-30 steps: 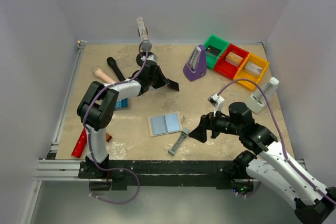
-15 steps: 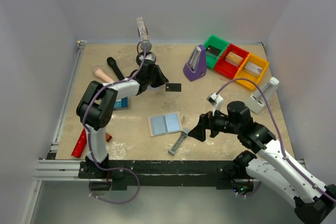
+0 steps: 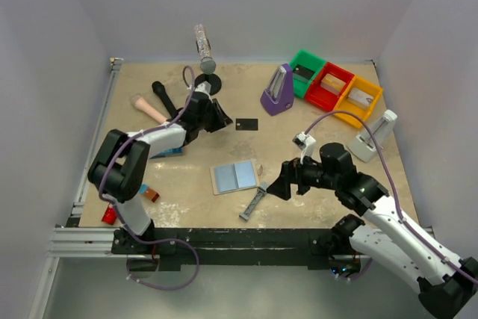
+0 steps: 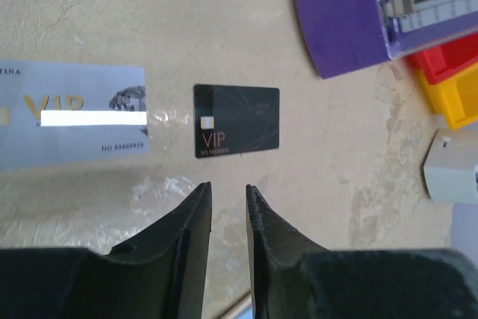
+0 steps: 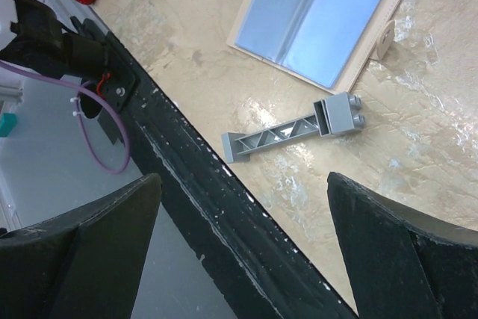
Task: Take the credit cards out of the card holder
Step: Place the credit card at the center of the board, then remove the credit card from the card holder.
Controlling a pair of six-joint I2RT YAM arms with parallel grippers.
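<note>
The card holder point(image 3: 235, 176) lies open on the table, pale blue-grey inside, and also shows in the right wrist view point(image 5: 314, 20); I cannot tell whether a card sits in its pockets. One black credit card point(image 3: 246, 124) lies flat on the table, just ahead of my left gripper point(image 3: 219, 119). In the left wrist view, the black card point(image 4: 237, 120) has a silver-grey card point(image 4: 71, 113) beside it. My left gripper point(image 4: 228, 203) is open by a narrow gap and empty. My right gripper point(image 3: 280, 184) is wide open and empty, right of the holder, over the table.
A grey plastic bar point(image 3: 254, 202) lies between the holder and the front edge. A purple metronome point(image 3: 278, 91), green, red and yellow bins point(image 3: 328, 86) and a white stand point(image 3: 371, 138) stand at the right. A blue brick point(image 3: 170, 149) and black handle point(image 3: 164, 97) lie left.
My left gripper has let go of the black card, which now lies on the table, and has drawn back to the left. The right arm has barely moved.
</note>
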